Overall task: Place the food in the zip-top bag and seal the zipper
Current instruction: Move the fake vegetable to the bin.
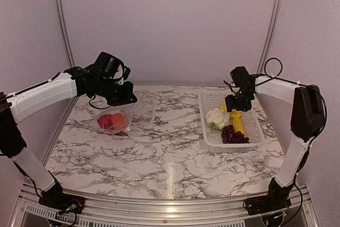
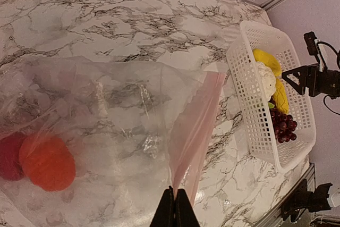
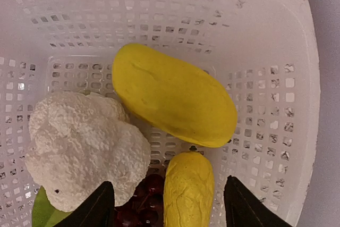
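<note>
Zip-top bag (image 2: 106,120) is held up at its mouth, the left claw (image 2: 174,208) pressed together on the edge beside the zipper (image 2: 199,120). Red pepper (image 2: 8,158) and orange fruit (image 2: 48,163) sit inside, well beyond that claw. Over the basket (image 3: 276,51), the right claw (image 3: 167,206) hangs spread wide, small yellow piece (image 3: 188,190) between its fingers (not gripped). Cauliflower (image 3: 85,147) and grapes (image 3: 138,200) are alongside, big yellow piece (image 3: 172,102) ahead. Four items left, then the seal.
</note>
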`<state>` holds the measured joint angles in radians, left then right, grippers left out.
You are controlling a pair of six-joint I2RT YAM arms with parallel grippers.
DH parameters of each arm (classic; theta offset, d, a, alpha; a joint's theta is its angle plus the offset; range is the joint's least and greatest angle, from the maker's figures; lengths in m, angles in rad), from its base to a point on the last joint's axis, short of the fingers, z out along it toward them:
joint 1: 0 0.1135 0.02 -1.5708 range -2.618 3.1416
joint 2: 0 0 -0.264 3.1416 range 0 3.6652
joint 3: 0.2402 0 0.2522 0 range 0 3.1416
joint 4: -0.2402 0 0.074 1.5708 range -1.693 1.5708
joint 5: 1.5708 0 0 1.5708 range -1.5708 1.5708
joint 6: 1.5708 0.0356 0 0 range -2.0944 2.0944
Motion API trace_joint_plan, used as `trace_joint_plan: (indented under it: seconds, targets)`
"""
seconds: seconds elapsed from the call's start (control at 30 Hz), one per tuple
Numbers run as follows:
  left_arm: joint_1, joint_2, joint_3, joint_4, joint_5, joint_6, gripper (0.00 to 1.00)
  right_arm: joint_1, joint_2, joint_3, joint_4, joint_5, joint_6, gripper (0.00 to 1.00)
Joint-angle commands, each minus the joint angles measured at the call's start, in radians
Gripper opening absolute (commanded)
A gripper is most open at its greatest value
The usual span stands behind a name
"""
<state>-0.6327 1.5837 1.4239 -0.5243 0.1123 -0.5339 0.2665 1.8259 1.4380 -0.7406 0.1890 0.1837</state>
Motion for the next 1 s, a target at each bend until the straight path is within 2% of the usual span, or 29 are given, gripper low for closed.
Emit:
trace_joint_plan:
  seconds: [0.0,0.3,0.5,0.97]
  targets:
    - [0.001,0.01,0.029,-0.013,0.007,0.015,0.0,0.006,-0.069,0.049,-0.057,0.005,-0.008,0.68]
    - [0.001,0.006,0.034,-0.022,0.007,0.02,0.0,-0.009,-0.143,-0.024,-0.1,-0.029,-0.008,0.63]
    - [0.001,0.016,0.051,-0.029,0.017,0.022,0.0,-0.037,-0.168,-0.09,-0.094,-0.072,-0.031,0.53]
    - [0.001,0.024,0.082,-0.05,0.024,0.021,0.0,-0.084,-0.089,-0.153,-0.058,-0.142,-0.059,0.5]
